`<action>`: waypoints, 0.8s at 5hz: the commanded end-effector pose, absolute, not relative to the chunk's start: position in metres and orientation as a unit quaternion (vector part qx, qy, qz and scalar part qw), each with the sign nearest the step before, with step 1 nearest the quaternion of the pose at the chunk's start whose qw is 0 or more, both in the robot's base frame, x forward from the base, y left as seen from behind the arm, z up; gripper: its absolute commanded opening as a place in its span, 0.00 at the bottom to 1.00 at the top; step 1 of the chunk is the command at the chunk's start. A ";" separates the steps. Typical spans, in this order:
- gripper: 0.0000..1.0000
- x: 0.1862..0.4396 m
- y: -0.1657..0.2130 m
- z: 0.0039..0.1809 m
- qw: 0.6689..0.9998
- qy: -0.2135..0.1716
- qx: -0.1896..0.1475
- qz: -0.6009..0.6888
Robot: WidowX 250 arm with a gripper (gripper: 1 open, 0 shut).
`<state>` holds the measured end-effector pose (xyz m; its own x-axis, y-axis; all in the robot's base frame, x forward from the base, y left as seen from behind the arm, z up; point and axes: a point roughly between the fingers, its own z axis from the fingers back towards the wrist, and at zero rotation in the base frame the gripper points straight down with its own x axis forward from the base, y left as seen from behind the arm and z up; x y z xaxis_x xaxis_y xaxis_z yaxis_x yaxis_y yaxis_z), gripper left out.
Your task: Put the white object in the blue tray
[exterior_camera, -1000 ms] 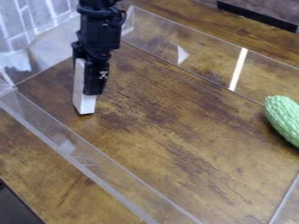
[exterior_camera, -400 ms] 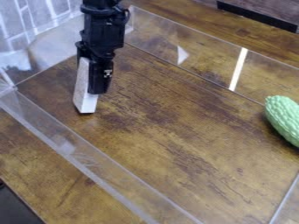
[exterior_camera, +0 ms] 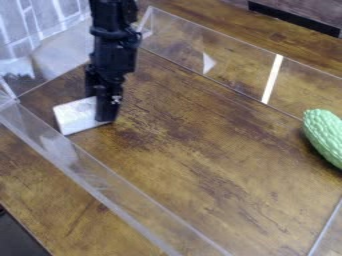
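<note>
The white object [exterior_camera: 75,116] is a small white block lying tipped over on the wooden surface at the left, its long side pointing left and toward the camera. My gripper [exterior_camera: 104,108] points down from above and is shut, its black fingers [exterior_camera: 106,98] pinching the block's right end. No blue tray shows in this view.
A bumpy green vegetable [exterior_camera: 325,136] lies at the right edge. Clear acrylic walls [exterior_camera: 80,180] ring the wooden tabletop [exterior_camera: 201,140], with one low wall running along the front left and another at the back.
The block stood upright in the gripper before; now it has tipped over to the left and lies low on the wood, while the gripper has sunk a little.
</note>
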<state>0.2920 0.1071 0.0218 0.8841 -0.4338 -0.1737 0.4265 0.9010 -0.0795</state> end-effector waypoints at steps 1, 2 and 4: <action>0.00 0.295 0.125 0.032 0.975 0.078 -0.010 -0.207; 0.00 0.295 0.126 0.030 0.975 0.080 -0.011 -0.209; 0.00 0.299 0.126 0.026 0.971 0.087 -0.010 -0.223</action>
<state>0.2966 0.1208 0.0214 0.8814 -0.4378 -0.1775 0.4320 0.8990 -0.0719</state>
